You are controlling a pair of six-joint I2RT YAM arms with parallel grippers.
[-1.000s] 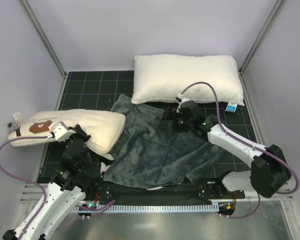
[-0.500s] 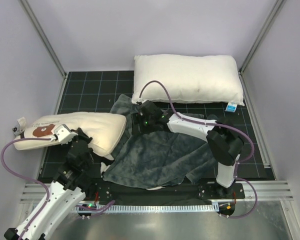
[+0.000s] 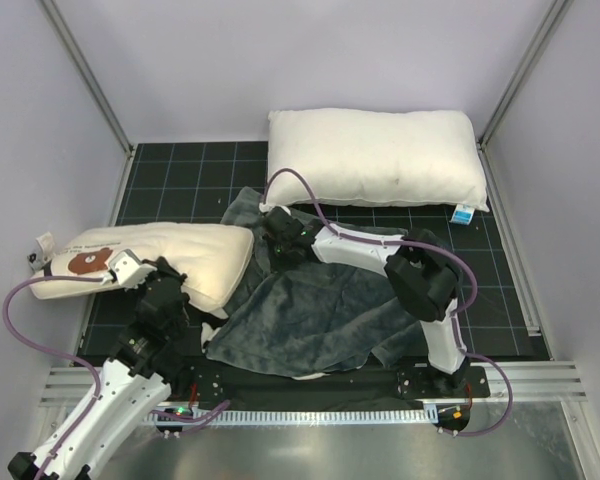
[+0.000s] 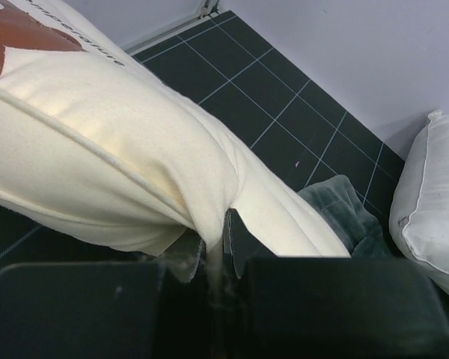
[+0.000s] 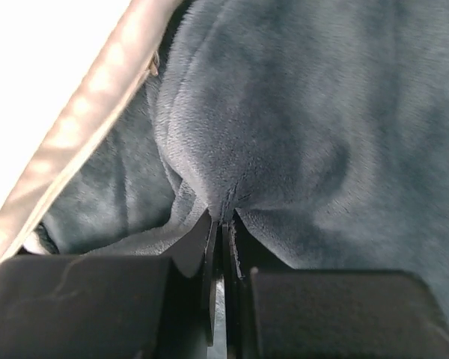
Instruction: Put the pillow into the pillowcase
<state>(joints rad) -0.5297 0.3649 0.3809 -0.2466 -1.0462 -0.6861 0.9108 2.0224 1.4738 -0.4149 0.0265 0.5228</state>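
Cream pillow (image 3: 195,255) with brown bear face, dark grey pillowcase (image 3: 315,310)

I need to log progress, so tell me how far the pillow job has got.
Done: both grips are made. The left end effector is shut on an edge of the pillow, and the right end effector pinches a fold of the grey pillowcase. In hand: nothing is inserted; the pillow lies beside the pillowcase, wholly outside. Left: open the pillowcase and slide the pillow in.

Pale lilac walls (image 3: 330,50); black gridded floor mat (image 3: 170,190); metal corner posts (image 3: 87,75)
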